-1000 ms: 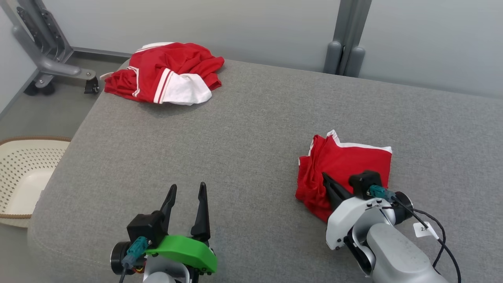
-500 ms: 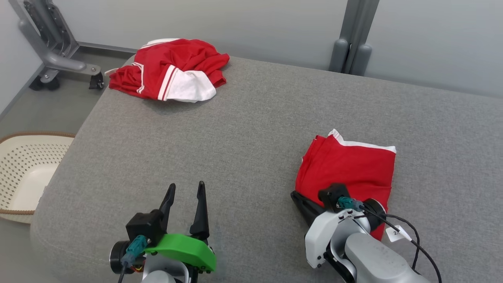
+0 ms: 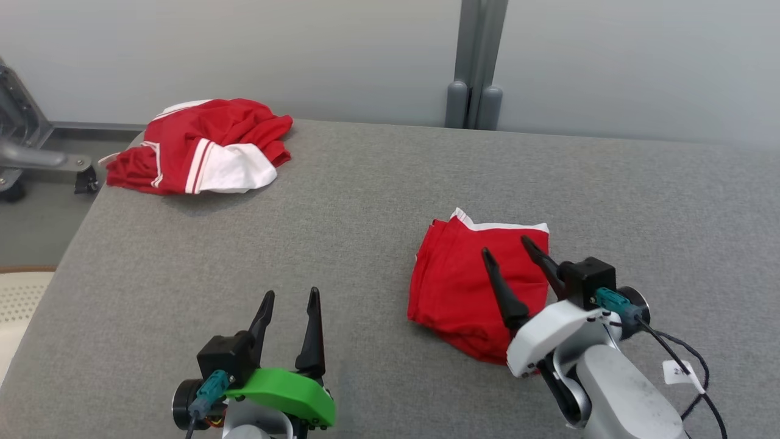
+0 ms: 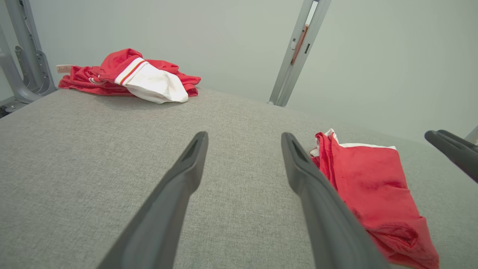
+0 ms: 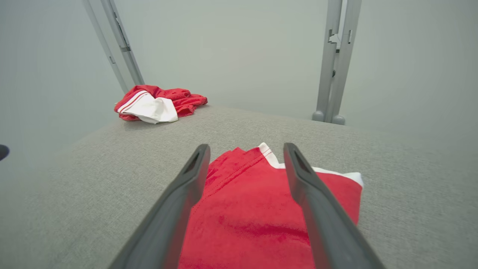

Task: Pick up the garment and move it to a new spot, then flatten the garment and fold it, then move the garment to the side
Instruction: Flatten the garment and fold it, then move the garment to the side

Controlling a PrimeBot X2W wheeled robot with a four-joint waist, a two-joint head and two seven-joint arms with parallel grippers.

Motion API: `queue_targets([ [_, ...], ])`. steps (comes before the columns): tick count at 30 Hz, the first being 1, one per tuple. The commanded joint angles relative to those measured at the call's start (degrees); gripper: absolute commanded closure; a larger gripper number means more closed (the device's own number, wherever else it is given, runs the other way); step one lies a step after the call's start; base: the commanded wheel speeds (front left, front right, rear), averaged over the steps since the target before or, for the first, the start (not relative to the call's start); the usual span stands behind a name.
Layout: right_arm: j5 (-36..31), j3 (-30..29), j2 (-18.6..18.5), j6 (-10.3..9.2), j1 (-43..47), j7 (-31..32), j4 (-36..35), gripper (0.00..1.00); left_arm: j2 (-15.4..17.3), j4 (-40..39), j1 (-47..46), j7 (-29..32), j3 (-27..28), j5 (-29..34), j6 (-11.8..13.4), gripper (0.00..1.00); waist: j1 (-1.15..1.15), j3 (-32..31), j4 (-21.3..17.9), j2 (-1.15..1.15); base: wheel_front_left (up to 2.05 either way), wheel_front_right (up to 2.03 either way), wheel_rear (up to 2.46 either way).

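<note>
The right hand point(image 3: 506, 244) hangs spread over the folded red garment point(image 3: 457, 280), gripping nothing; the left hand point(image 3: 291, 292), also spread, is empty near the table point(image 3: 365, 201)'s front edge. Best withdraw straight upward, sparing the folds.

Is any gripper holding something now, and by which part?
Nothing is held. The right gripper stands open over the folded red garment; the left gripper is open and empty.

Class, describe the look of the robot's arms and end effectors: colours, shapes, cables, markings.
Each has two long, dark, tapering fingers. The left end effector carries a bright green cover and a teal connector. The right end effector joins a white-grey forearm with a teal plug, a looping black cable and a small white tag.
</note>
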Motion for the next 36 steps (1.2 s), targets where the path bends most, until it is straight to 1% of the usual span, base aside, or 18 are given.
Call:
queue_targets([
  [1,-1.55,-2.34,-0.08,-0.09,2.70,-0.17,-1.91,0.00,-0.26,0.38,0.70,-0.01,0.56,0.71,-0.45,0.00,0.00,-1.97,-2.97,0.00,0.00,0.00,0.00],
  [5,-3.90,-8.01,0.01,-0.09,7.58,-0.17,-6.03,0.00,-1.06,1.00,2.09,-0.01,1.87,1.30,-1.31,0.00,0.00,-2.81,-4.91,0.00,0.00,0.00,0.00],
  [7,-4.01,-10.51,0.07,-0.09,10.50,-0.17,-8.45,0.00,-1.35,1.30,2.91,-0.01,2.79,1.93,-1.81,0.00,0.00,-3.20,-5.76,0.00,0.00,0.00,0.00],
  [13,-3.33,-14.76,0.07,-0.09,17.29,-0.18,-13.37,0.00,-1.78,1.72,5.70,-0.01,6.01,4.18,-2.61,0.00,0.00,-4.02,-7.52,0.00,0.00,0.00,0.00],
  [21,-1.81,-16.33,0.08,-0.09,22.82,-0.18,-17.23,0.00,-1.60,1.76,8.88,-0.01,10.00,7.09,-3.15,0.00,0.00,-4.78,-8.75,0.00,0.00,0.00,0.00],
  [26,-1.39,-16.07,0.07,-0.09,23.22,-0.18,-17.22,0.00,-1.95,1.69,9.57,-0.01,11.23,8.50,-3.78,0.00,0.00,-5.15,-8.69,0.00,0.00,0.00,0.00],
  [36,-1.12,-16.02,0.08,-0.09,22.78,-0.18,-16.95,0.00,-2.65,2.52,9.03,-0.01,11.86,9.64,-4.82,0.00,0.00,-5.43,-7.78,0.00,0.00,0.00,0.00],
])
